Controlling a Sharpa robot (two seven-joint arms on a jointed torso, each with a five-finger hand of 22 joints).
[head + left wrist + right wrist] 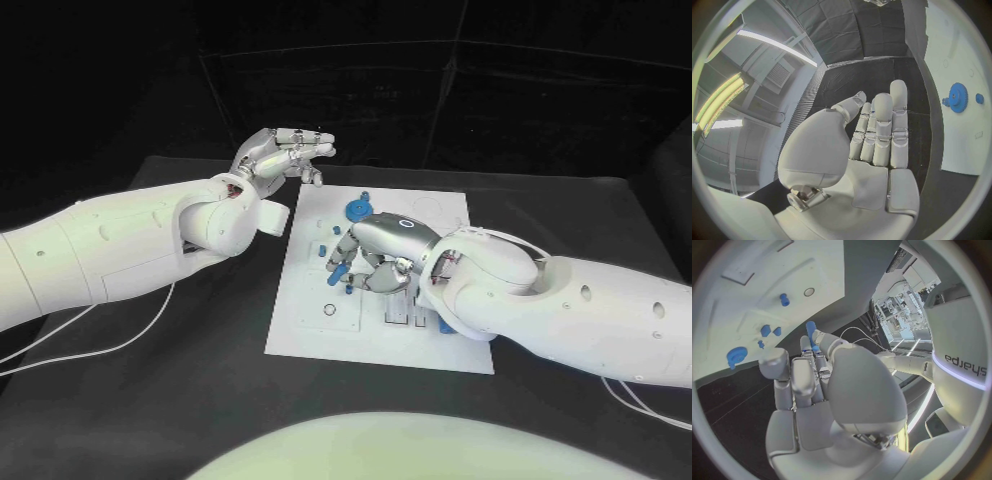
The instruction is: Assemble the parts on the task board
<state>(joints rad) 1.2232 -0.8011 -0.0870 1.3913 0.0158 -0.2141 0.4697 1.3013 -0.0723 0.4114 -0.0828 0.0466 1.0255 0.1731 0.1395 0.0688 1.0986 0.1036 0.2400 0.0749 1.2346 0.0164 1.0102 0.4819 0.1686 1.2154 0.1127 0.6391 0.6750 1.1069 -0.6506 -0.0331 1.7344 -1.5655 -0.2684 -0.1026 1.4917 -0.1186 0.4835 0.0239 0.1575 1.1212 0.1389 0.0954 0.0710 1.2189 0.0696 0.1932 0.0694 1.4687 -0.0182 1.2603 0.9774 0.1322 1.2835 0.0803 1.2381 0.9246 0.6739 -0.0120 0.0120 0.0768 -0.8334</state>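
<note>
Small blue plastic parts are seen on the flat white rectangular task board (310, 335), which lies in the middle of the black table (130, 400). Furthest left, the left hand (281, 155) is raised above the table just beyond the board's far left corner; in the left wrist view its white fingers (879, 130) are stretched out straight, close together, and nothing is held in them. A round blue toothed gear (957, 97) is seen standing on the board's far end, with a smaller blue peg (979, 98) just beside it; in the head view the same gear (359, 208) is found near the far edge. Further right, the right hand (378, 250) is held well above the middle of the board, palm down. A slim blue cylindrical part (338, 272) is pinched between its fingertips; in the right wrist view this part (811, 330) is seen at the tips of the curled fingers (799, 377). Beyond those fingers several more blue pieces (766, 330) are scattered on the white plate, some of them close together.
</note>
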